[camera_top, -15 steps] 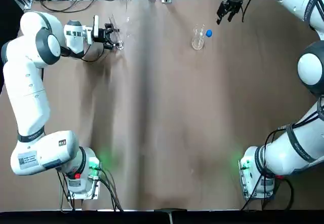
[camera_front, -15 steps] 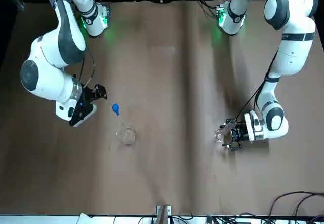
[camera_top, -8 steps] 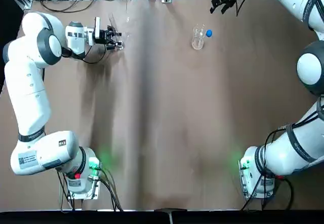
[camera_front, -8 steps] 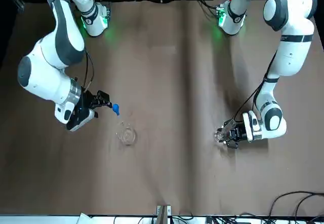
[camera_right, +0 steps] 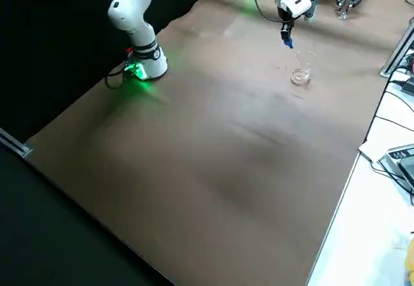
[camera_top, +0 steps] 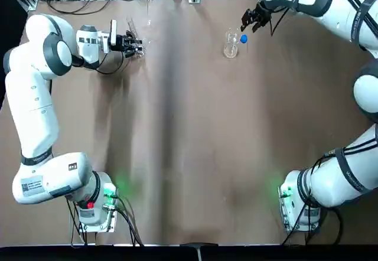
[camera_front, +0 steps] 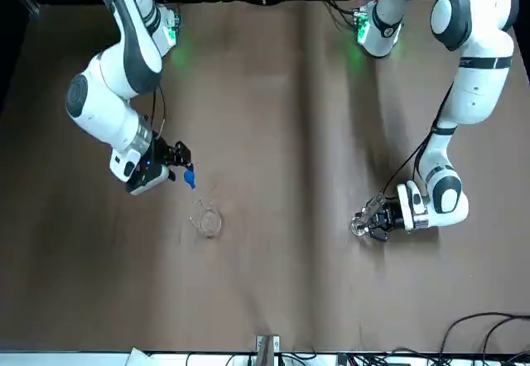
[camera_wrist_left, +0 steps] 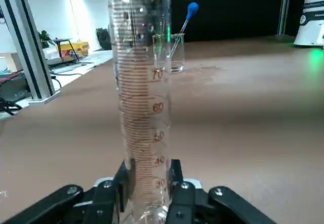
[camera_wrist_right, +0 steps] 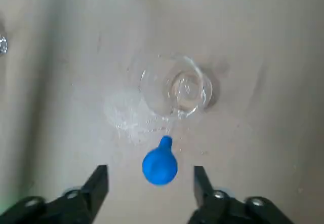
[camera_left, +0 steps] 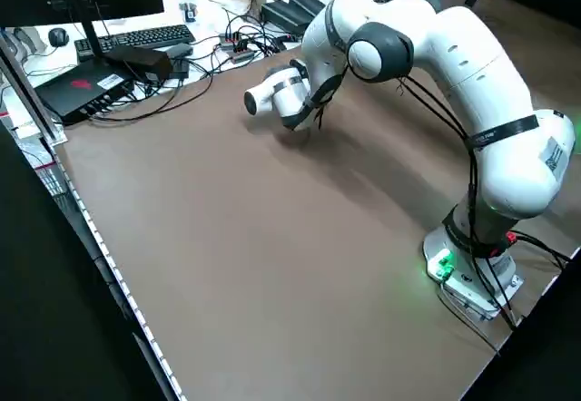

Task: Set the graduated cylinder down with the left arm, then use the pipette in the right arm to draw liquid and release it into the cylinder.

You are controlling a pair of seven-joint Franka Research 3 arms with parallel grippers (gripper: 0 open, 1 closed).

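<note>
- Glass graduated cylinder [camera_wrist_left: 142, 102] upright at table's far left, left gripper [camera_top: 131, 43] clamped low on it.
- Beaker [camera_top: 231, 43] far centre-right; pipette [camera_wrist_right: 160, 163] leaning in it, blue bulb up.
- Right gripper [camera_wrist_right: 151, 183] above bulb, fingers spread wide either side, not touching.

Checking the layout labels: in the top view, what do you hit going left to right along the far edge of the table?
left gripper shut on the graduated cylinder → beaker → pipette bulb → right gripper, jaws open.
</note>
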